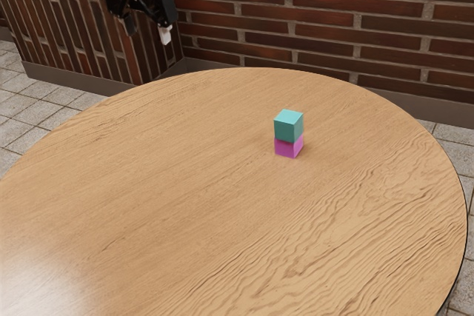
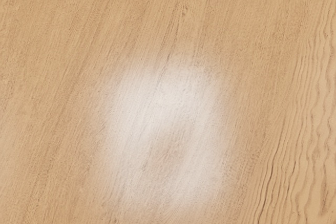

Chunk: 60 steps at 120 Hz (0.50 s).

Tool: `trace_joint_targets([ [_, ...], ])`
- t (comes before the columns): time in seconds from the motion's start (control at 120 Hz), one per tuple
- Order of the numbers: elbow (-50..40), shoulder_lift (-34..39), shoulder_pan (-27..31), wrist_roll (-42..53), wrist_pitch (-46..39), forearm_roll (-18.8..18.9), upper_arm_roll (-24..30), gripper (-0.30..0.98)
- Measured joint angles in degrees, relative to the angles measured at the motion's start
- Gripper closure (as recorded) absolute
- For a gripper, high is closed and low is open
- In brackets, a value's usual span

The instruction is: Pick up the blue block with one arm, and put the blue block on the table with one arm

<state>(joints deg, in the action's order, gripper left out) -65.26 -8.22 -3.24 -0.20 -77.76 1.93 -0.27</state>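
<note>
Blue blk [image 1: 288,126] on pink blk [image 1: 286,146], fingers [image 1: 165,34] apart

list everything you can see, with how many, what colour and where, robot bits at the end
blue block: one, teal-blue, stacked on the magenta block
magenta block: one, pinkish purple, on the table under the blue block
table: one, light brown wood grain, rounded edge, under both blocks
glare patch: one, whitish, on the tabletop
wall: brick, dark red-brown with grey joints, behind the table
baseboard: dark grey-brown, along the foot of the wall
floor: grey tiles, around the table
gripper: one, black with a whitish fingertip, at the exterior view's upper left, fingers apart and empty
</note>
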Motion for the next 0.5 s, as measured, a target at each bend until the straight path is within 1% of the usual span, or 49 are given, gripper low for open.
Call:
trace_joint_targets([
  [0.067, 0.0, -1.5, -1.7, 0.0, -1.9, -0.5, 0.0, 0.00],
  [0.142, -0.2, -3.0, -2.2, -0.1, -3.6, -2.0, -0.1, 0.00],
  [0.2, -0.3, -6.1, -2.2, 0.0, -5.8, -2.6, -0.2, 0.00],
  [0.292, -0.5, -13.3, -2.4, 0.0, -10.3, -2.9, -0.3, 0.00],
  [0.392, -0.6, -19.4, -2.7, 0.0, -14.5, -3.1, -0.3, 0.00],
  [0.5, 0.1, -23.8, -5.5, 0.0, -20.0, -3.5, -0.4, 0.00],
])
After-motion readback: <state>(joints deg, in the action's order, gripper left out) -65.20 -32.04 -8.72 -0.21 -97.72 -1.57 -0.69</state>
